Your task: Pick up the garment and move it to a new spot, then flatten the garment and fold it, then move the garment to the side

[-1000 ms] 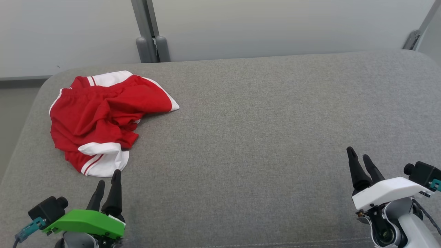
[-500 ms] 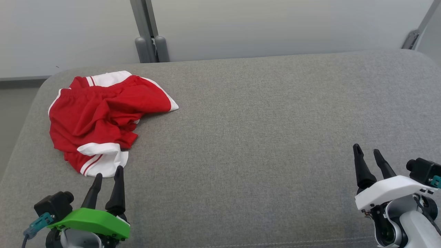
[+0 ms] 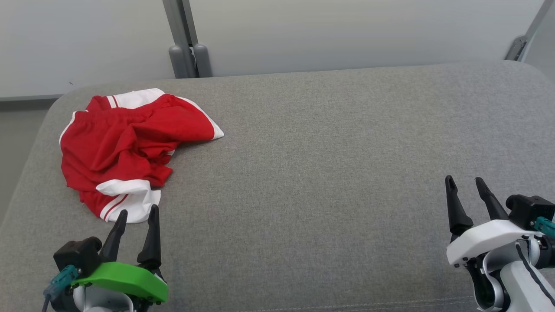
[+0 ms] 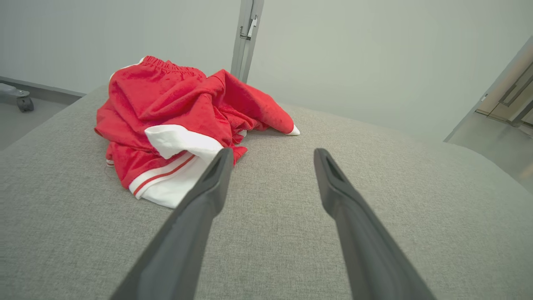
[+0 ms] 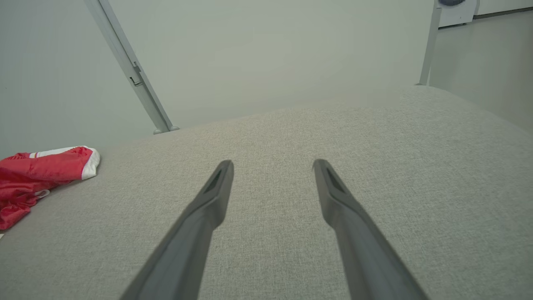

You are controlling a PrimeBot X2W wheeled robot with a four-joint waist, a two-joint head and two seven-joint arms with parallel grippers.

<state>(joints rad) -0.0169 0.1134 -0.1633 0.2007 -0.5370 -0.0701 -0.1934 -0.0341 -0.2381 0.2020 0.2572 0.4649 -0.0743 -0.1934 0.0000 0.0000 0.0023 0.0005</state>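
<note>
The garment lies crumpled at 10 o'clock on the cushion. The left gripper at 7 o'clock and right gripper at 4 o'clock are released, empty.

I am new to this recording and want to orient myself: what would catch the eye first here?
The crumpled red-and-white garment stands out, lying at the far left of the grey cushioned surface. The green-covered left tool points at its near white hem, open; the white right tool is open at the near right, far from it.
</note>
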